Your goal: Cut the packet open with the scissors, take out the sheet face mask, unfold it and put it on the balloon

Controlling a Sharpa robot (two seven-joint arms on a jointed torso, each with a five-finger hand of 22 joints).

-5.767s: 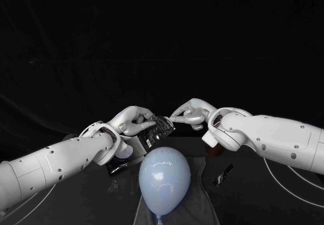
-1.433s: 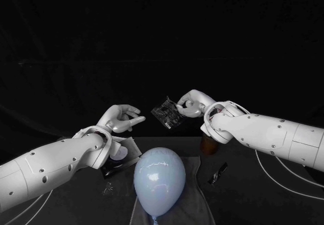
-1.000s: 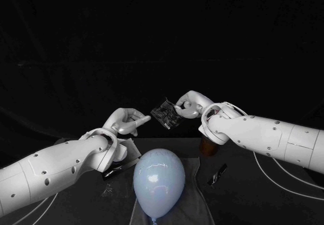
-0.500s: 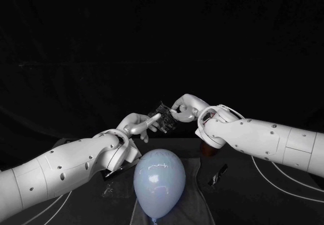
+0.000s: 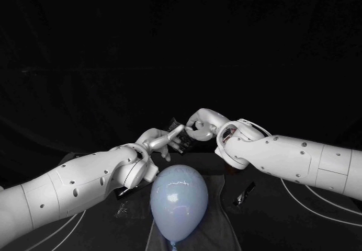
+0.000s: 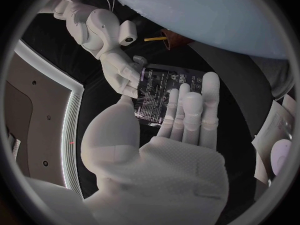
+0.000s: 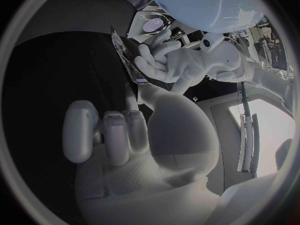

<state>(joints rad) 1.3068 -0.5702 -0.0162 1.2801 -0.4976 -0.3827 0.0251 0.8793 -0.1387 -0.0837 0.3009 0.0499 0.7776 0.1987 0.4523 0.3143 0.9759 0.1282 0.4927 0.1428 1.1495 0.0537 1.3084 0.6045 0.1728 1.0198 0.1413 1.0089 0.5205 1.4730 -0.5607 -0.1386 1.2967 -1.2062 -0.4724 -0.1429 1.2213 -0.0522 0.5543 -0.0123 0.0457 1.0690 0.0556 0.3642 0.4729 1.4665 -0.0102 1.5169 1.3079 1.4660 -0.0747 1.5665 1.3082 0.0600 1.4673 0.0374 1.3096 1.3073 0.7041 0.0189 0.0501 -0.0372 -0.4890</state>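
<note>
My right hand (image 5: 200, 125) holds the dark, glossy mask packet (image 5: 179, 139) up in the air beyond the balloon, pinching one corner. In the left wrist view the packet (image 6: 156, 92) hangs from the right hand (image 6: 122, 72). My left hand (image 5: 160, 140) reaches in from the other side. Its straight fingers (image 6: 187, 107) lie against the packet's face, its thumb sits at the packet's edge, and no closed grip shows. The right wrist view shows the packet (image 7: 125, 55) edge-on with the left hand (image 7: 172, 62) on it. The pale blue balloon (image 5: 179, 201) lies on the table in front of me. A dark, glossy strip lies to its right.
A grey cloth (image 5: 223, 219) lies under the balloon. A brown holder (image 6: 172, 39) stands beyond the balloon, below my right arm. A flat tray with a white round thing (image 6: 279, 157) sits left of the balloon under my left arm. Cables (image 5: 317, 201) run across the table at the right.
My left hand had let go of the packet, then rose and moved right until its fingers reached it again. My right hand has brought the packet down and to the left.
</note>
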